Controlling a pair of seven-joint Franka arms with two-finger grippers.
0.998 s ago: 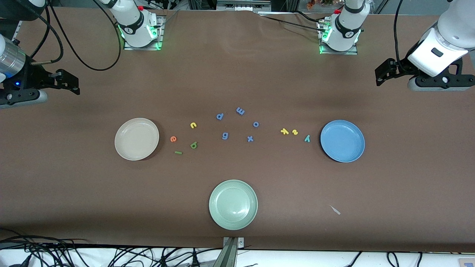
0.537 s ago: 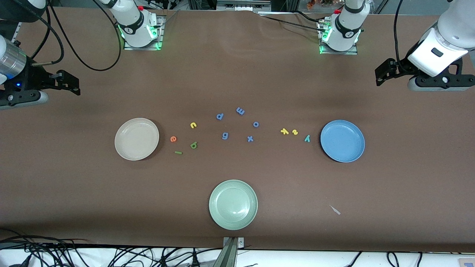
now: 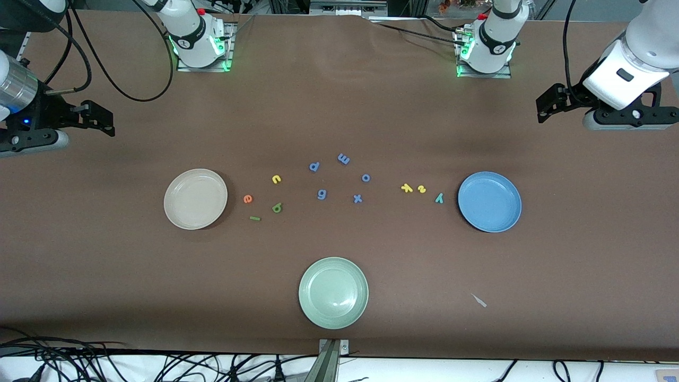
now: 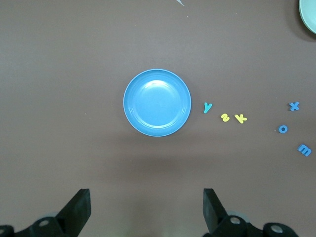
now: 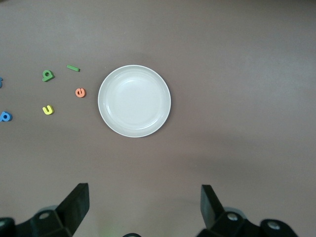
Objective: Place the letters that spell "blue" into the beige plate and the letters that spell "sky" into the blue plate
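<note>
We see both arms waiting at the ends of the brown bench. The left end effector (image 4: 145, 210) and the right end effector (image 5: 144, 207) stand wide open, holding nothing. The four foam letters spelling "blue" (image 3: 261, 199) lie just beside the round cream-beige plate (image 3: 196, 199); the three foam letters spelling "sky" (image 3: 421, 191) lie near the round blue plate (image 3: 489, 201).

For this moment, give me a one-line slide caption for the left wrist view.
Open left end effector over bare table, blue plate empty, with y, s and k beside it.
</note>
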